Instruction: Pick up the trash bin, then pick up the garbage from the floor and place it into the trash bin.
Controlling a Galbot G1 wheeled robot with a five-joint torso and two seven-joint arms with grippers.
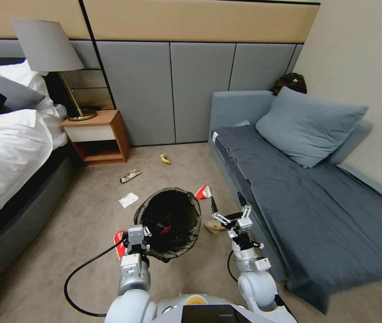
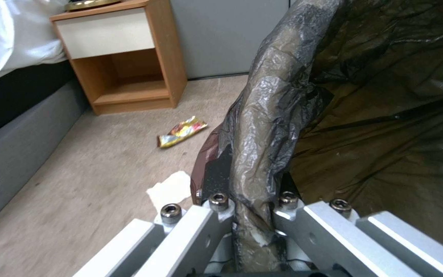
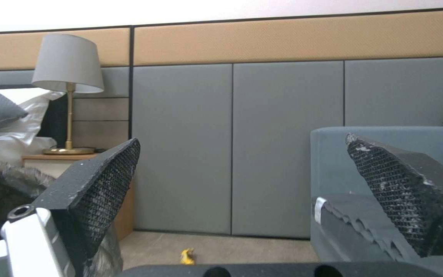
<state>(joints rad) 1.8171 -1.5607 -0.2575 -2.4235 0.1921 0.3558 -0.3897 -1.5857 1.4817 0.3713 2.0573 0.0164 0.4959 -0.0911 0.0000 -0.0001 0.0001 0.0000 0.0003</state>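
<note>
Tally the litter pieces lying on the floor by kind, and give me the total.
Red wrappers: 2
Banana peel: 1
Shiny multicoloured wrapper: 1
White tissue: 1
Tan paper bag: 1
Total: 6

Trash bin [image 1: 173, 222]: liner is thin black plastic film, crinkled, glossy. Left gripper [image 2: 252, 227]: brushed matt metal links, shiny screw heads. Right gripper [image 3: 242, 215]: fingers [image 3: 104, 181] faced with black, rough cross-hatched pads. Floor [image 1: 79, 233]: beige short-pile carpet, matt. Nightstand [image 1: 99, 137]: smooth wood veneer.
</note>
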